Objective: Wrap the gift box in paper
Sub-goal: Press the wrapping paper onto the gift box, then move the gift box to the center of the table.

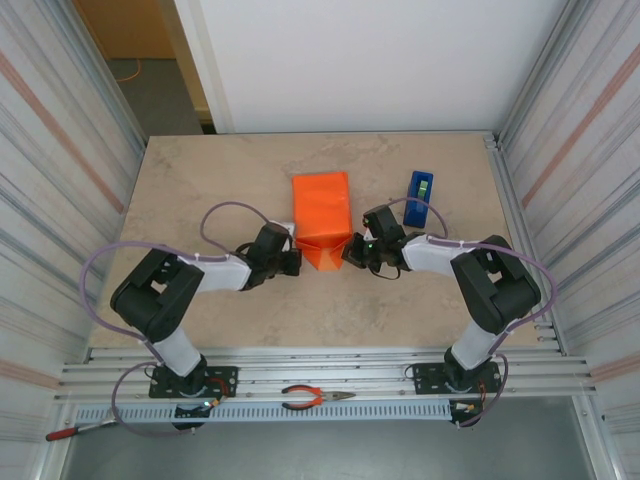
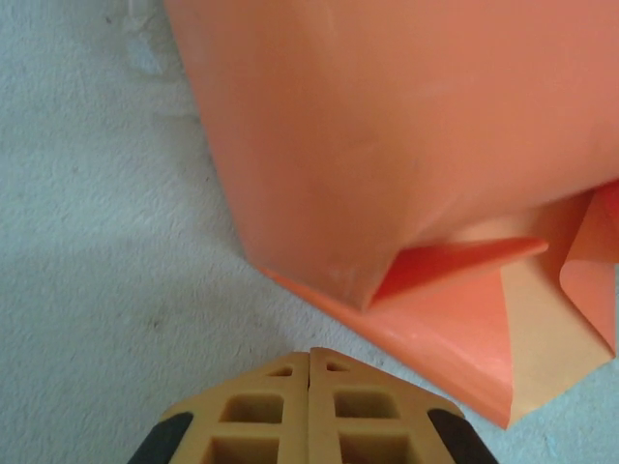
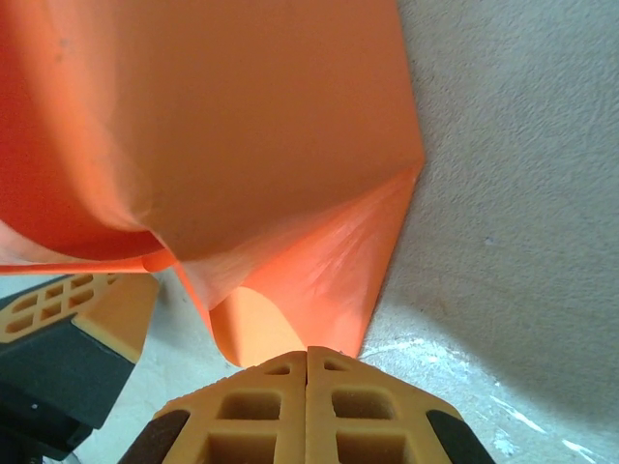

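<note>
Seen from above, the gift box, covered in bright orange paper, lies near the middle of the beige counter, with a pointed flap of loose paper sticking out at its near end and a blue tape dispenser to its right. The left gripper sits just left of that flap, its jaws nearly closed with nothing to be seen between them. The right gripper sits just right of the flap, jaws likewise nearly closed; the flap's edge reaches its fingertips, but whether any paper is pinched cannot be told.
</note>
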Robot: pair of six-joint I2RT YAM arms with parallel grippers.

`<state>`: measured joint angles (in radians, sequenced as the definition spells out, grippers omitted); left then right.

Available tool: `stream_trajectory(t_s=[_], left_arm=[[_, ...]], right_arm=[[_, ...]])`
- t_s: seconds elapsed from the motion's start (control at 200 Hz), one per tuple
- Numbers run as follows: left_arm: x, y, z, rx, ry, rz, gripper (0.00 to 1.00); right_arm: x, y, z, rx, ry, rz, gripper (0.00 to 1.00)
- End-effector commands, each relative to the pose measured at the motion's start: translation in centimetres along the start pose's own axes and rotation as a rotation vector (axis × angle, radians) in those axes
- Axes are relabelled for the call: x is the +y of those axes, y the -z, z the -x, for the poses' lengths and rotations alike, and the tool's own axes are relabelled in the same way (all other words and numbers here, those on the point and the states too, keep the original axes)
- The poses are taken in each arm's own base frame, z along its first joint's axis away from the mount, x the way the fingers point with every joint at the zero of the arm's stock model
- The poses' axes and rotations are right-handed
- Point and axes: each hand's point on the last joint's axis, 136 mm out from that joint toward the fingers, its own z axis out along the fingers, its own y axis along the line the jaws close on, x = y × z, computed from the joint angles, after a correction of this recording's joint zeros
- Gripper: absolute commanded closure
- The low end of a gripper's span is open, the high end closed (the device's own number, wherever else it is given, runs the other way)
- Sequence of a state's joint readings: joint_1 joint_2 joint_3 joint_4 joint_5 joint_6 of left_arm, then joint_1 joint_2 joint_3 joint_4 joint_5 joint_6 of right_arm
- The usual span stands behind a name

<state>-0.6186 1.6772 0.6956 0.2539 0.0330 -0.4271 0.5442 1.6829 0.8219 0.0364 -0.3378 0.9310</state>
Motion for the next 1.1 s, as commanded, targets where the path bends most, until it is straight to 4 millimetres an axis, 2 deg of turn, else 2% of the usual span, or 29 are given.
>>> stream_trajectory(t_s=[0.0, 0.361, 0.601, 0.717, 0.947, 1.097], left_arm=[[-1.1, -0.2, 2.0, -0.056, -0.003, -0.026, 0.99], [-1.4, -1.3, 2.6, -0.064, -0.025, -0.027, 1.0], [0.0, -2.6, 1.7, -0.055, -0.04, 0.032, 1.0], [-0.5, -1.9, 1.4, -0.058, -0.059, 0.027, 1.0], [-2.4, 1.1, 2.5, -0.11, -0.066, -0.024, 1.0], [-3.6, 0.8, 2.4, -0.097, -0.074, -0.058, 1.0]], right_arm=[[0.2, -0.1, -0.1, 0.005, 0.023, -0.008, 1.0], [0.2, 0.1, 0.0, -0.005, 0.025, -0.014, 1.0], [0.0, 0.1, -0.2, -0.001, 0.024, -0.021, 1.0], [0.2, 0.3, -0.1, -0.006, 0.025, -0.016, 1.0], [0.4, 0.4, 0.1, -0.014, 0.027, -0.012, 1.0], [0.7, 0.0, 0.2, -0.012, 0.026, -0.004, 1.0]])
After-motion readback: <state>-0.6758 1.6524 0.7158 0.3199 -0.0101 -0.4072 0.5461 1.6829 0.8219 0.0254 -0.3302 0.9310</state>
